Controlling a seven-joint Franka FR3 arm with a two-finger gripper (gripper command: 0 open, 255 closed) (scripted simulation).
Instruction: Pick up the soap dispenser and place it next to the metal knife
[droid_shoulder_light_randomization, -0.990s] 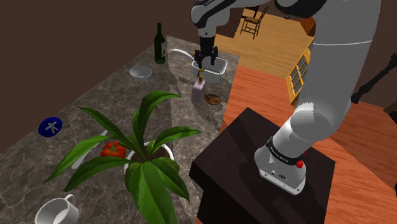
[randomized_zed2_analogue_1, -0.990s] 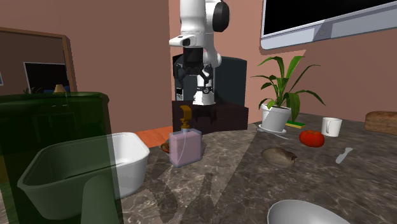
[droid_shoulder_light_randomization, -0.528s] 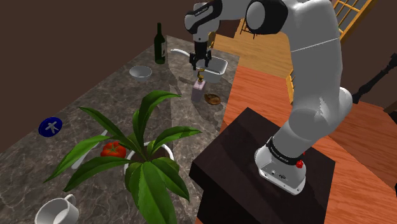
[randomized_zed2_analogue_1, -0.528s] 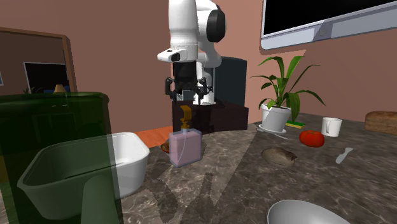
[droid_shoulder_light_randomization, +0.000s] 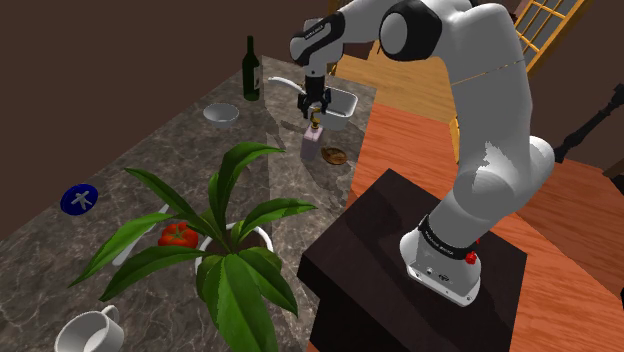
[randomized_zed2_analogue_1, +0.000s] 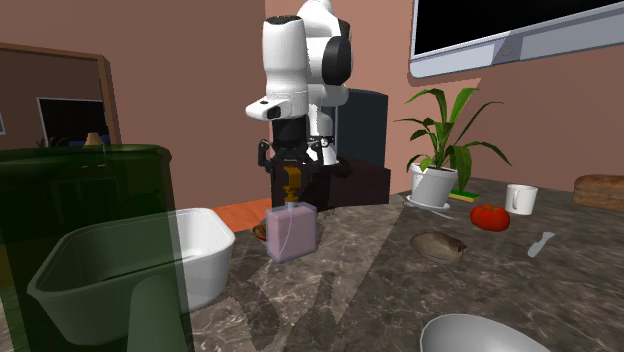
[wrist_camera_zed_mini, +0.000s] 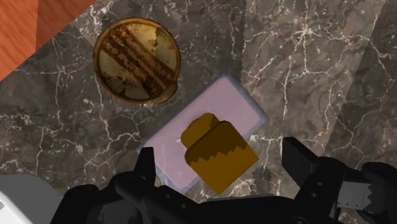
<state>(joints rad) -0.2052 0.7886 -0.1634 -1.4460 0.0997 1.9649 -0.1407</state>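
One gripper: fingers stood wide apart, flanking the soap dispenser top; I saw no contact.
Dispenser position: upright near the counter edge, beside the white tub.
Risk: I judged a pinch on the narrow top could twist or tip it.
White tub: looked empty.
Bowl: empty.
Pot: held the plant.

You will find the soap dispenser standing upright on the dark marbled counter. It has a pale lilac rectangular body and an amber-brown pump head. The knife, pale grey, lies flat well apart from it.
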